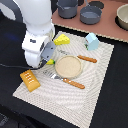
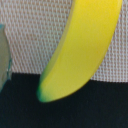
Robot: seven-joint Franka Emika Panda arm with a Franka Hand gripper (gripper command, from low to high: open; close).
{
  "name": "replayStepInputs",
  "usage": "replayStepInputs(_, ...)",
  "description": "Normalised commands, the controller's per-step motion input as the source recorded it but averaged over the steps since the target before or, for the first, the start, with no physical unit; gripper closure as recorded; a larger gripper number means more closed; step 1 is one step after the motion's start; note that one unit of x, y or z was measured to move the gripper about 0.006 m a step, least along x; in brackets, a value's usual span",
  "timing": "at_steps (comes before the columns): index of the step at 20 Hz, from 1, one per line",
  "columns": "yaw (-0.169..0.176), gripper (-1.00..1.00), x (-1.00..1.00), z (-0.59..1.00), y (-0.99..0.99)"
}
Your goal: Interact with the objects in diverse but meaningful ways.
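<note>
A yellow banana point(image 2: 82, 47) with a green tip fills the wrist view, lying over the woven mat point(image 2: 30, 30) and the black table edge. In the exterior view only a bit of the banana point(image 1: 50, 61) shows under my gripper point(image 1: 48, 58), which hangs low over the mat's left part; its fingers are hidden by the hand. A yellow cheese wedge point(image 1: 62, 39) and a pale blue milk carton point(image 1: 92, 41) stand at the mat's far side. An orange-brown bread loaf point(image 1: 30, 80) lies at the near left corner.
A tan plate point(image 1: 68, 66) sits mid-mat, with two orange-handled utensils point(image 1: 87, 59) point(image 1: 71, 82) beside it. Grey pots point(image 1: 67, 7) point(image 1: 90, 14) and a pale bowl point(image 1: 122, 17) stand on the pinkish counter behind. A grey-green edge point(image 2: 4, 55) shows in the wrist view.
</note>
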Motion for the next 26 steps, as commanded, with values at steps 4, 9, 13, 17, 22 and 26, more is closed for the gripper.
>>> replayStepInputs(4,-0.14,-1.0,-0.08,-0.26,0.0)
replayStepInputs(9,-0.126,1.0,-0.1,-0.26,-0.01)
replayStepInputs(13,-0.105,1.0,-0.11,-0.26,0.0)
replayStepInputs(17,-0.083,1.0,-0.08,-0.27,0.0)
replayStepInputs(22,-0.031,1.0,-0.06,-0.27,0.0)
replayStepInputs(26,0.0,1.0,-0.02,-0.15,0.02)
